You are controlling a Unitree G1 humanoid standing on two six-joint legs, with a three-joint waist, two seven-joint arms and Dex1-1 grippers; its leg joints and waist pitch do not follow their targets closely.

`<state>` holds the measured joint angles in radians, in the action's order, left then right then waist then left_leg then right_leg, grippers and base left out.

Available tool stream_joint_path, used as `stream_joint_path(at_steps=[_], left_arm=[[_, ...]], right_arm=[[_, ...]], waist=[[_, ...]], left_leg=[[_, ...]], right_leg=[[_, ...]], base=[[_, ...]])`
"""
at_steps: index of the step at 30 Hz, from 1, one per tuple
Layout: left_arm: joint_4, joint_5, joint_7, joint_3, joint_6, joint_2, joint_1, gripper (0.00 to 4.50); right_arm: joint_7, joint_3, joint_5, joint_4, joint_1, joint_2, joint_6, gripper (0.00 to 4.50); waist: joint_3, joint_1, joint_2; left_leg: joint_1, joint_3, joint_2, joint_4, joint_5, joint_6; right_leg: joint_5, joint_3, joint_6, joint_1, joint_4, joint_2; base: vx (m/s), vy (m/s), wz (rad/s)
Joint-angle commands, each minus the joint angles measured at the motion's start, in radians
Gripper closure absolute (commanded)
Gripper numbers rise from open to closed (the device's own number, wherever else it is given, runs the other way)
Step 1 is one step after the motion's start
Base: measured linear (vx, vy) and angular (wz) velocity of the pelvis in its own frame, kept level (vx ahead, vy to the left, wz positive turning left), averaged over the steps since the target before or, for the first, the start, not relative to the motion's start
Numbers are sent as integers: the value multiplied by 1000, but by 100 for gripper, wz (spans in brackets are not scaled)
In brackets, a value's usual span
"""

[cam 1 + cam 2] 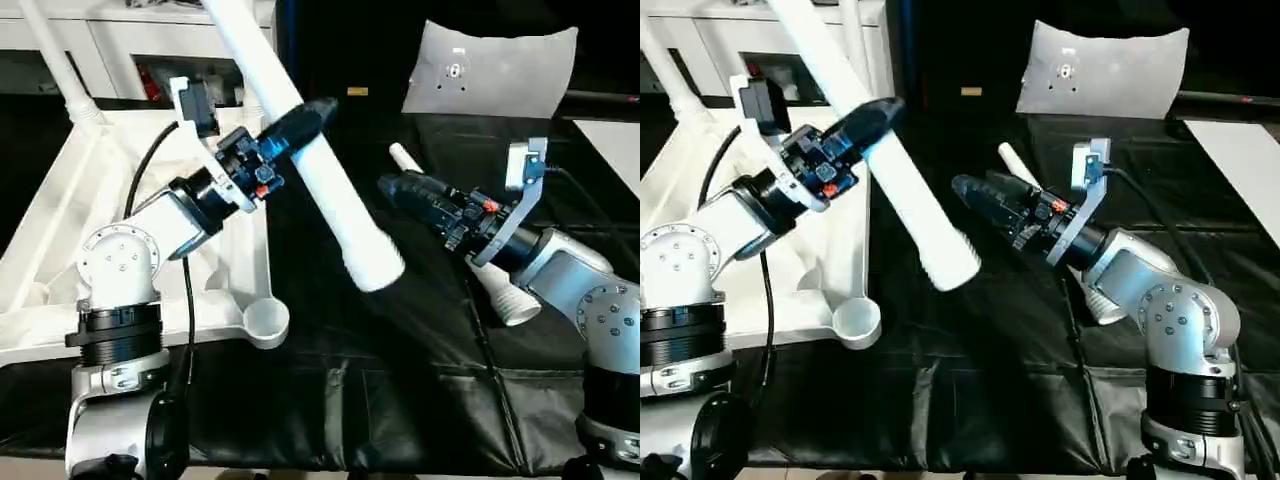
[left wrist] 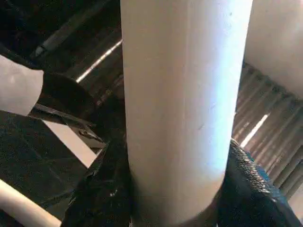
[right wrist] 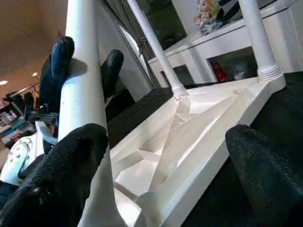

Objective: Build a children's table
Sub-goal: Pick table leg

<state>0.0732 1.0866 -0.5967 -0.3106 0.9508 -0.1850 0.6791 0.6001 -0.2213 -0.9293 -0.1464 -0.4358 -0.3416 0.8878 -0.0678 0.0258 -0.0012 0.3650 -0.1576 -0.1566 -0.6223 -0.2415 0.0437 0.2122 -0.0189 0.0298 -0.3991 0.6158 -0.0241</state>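
Observation:
The children's table top (image 1: 60, 240) lies upside down at the left, ribs up. Two legs (image 3: 258, 38) stand screwed into its far corners, and the near corner socket (image 1: 266, 320) is bare. My left gripper (image 1: 305, 125) is shut on a third white leg (image 1: 340, 210), which it holds tilted in the air, thick threaded end low and to the right over the black cloth. This leg (image 2: 180, 104) sits between the black fingers (image 2: 104, 194). My right gripper (image 1: 390, 187) stands open just right of that leg, holding nothing. Another leg (image 1: 505, 300) lies on the cloth under the right forearm.
A black cloth (image 1: 400, 390) covers the work table. A thin grey-white panel (image 1: 490, 70) leans at the back, right of centre. White shelving (image 1: 130, 45) stands behind the table top, and a white board (image 1: 615, 140) sits at the far right edge.

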Motion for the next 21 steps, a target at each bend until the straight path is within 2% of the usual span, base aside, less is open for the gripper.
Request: stream_joint_path(at_steps=[1,2,4,5,6,8,9,13,14,16,17,19,21], left_arm=[[-36,6,-7,15,5,-14,11,265],[-47,-24,-27,41,-8,-29,5,265],[-71,-86,-67,94,-35,-58,-5,265],[-96,-140,-116,151,-55,-90,-12,265],[-104,-155,-130,168,-61,-100,-14,265],[-124,-208,-173,217,-105,-124,-16,265],[-143,-292,-239,291,-186,-159,-8,265],[-145,-336,-277,338,-231,-182,4,265],[-145,-339,-280,341,-233,-184,5,265],[-135,-369,-322,369,-268,-196,10,265],[-135,-369,-322,369,-268,-196,10,265],[-144,-385,-372,396,-290,-205,11,265],[-147,-393,-394,408,-304,-210,11,266]], right_arm=[[13,-8,-13,-20,-5,-15,2,5],[41,8,-5,-32,1,-28,-3,5],[99,41,11,-58,15,-55,-14,5],[154,82,31,-83,26,-84,-25,5],[169,94,37,-90,29,-93,-28,5],[177,121,66,-95,25,-109,-38,5],[232,183,128,-93,24,-157,-69,5],[296,229,157,-92,29,-195,-94,5],[302,233,159,-92,29,-199,-96,5],[357,273,193,-90,33,-230,-127,1],[357,273,193,-90,33,-230,-127,0],[364,314,248,-55,23,-230,-166,0],[364,326,266,-38,16,-226,-181,0]], waist=[[64,3,3],[64,4,-1],[66,9,1],[66,11,0],[66,9,1],[66,9,1],[68,11,-2],[67,9,-2],[69,8,-9],[69,10,-7],[69,10,-7],[70,8,-8],[71,9,-8]], left_leg=[[-6,15,-60,65,96,-65],[-7,14,-60,65,97,-65],[-7,16,-62,64,108,-77],[-6,17,-63,64,112,-82],[-7,16,-64,63,119,-86],[-8,15,-64,63,119,-85],[-7,18,-66,63,120,-86],[-5,14,-62,62,94,-71],[-4,14,-62,62,90,-73],[-4,14,-62,61,83,-69],[-3,14,-61,60,82,-68],[-1,14,-60,60,80,-64],[-2,12,-59,59,71,-61]], right_leg=[[-100,51,268,74,-51,-98],[-101,51,268,74,-51,-97],[-102,50,252,73,-49,-99],[-103,49,241,75,-48,-99],[-104,50,235,73,-46,-100],[-92,49,238,71,-47,-101],[-79,47,236,73,-49,-103],[-67,50,237,74,-48,-102],[-62,50,236,76,-50,-101],[-49,50,236,76,-48,-102],[-41,50,232,75,-49,-101],[-20,50,230,73,-50,-102],[-6,51,232,73,-52,-102]], base=[[0,0,0],[0,0,0],[0,0,0],[0,0,0],[0,0,0],[0,0,0],[0,0,0],[0,0,0],[0,0,0],[0,0,0],[0,0,0],[0,0,0],[0,0,0]])
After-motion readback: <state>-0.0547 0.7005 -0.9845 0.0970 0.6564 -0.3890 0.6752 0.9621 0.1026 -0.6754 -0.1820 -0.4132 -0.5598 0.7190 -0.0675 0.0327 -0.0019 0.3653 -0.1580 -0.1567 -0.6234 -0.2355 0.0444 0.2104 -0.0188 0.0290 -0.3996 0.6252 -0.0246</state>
